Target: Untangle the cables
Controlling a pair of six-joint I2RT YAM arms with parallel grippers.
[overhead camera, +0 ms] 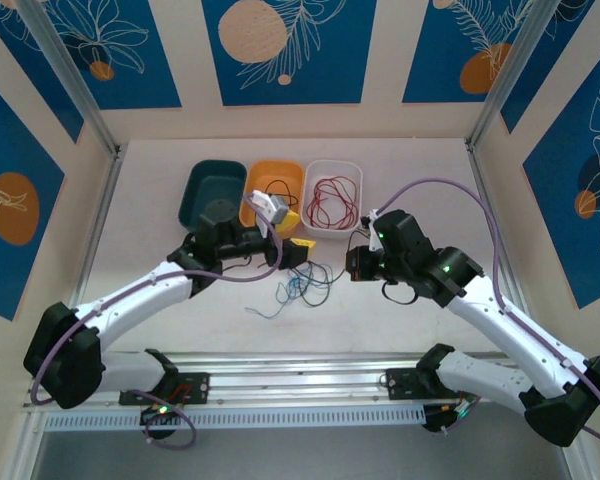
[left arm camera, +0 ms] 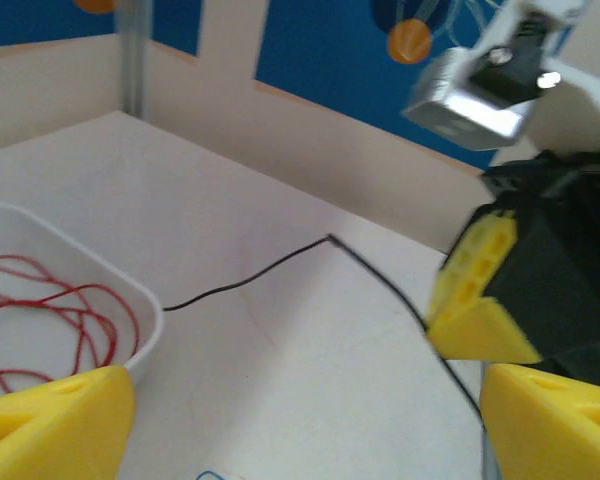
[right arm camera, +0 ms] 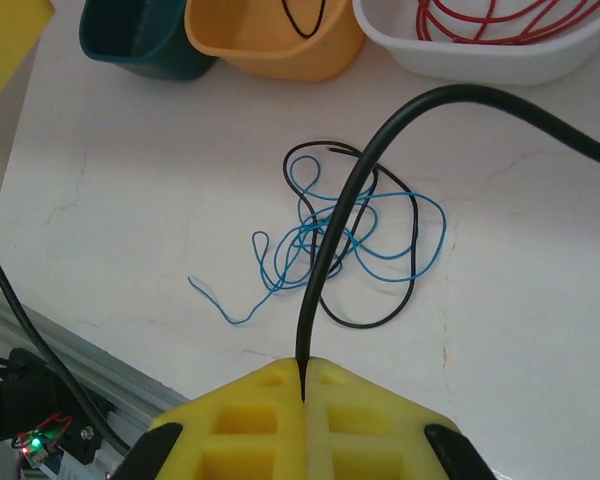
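A loose tangle of blue cable (right arm camera: 445, 222) and black cable (right arm camera: 361, 325) lies on the white table, just in front of the arms' tips (overhead camera: 302, 285). My right gripper (right arm camera: 302, 382) is shut on a black cable (right arm camera: 450, 92) that rises from its yellow pads and arcs away to the right. In the top view the right gripper (overhead camera: 353, 266) hovers right of the tangle. My left gripper (left arm camera: 305, 435) stands open, nothing between its yellow fingers (left arm camera: 60, 420), and faces the bent black strand (left arm camera: 280, 262). The left gripper (overhead camera: 300, 249) sits just behind the tangle. A red cable (overhead camera: 332, 200) lies coiled in the white bin.
Three bins stand in a row at the back: teal (overhead camera: 195, 205), orange (overhead camera: 255, 172) with a black cable inside, and white (overhead camera: 332, 164). An aluminium rail (overhead camera: 300, 385) runs along the near edge. Side walls close in left and right.
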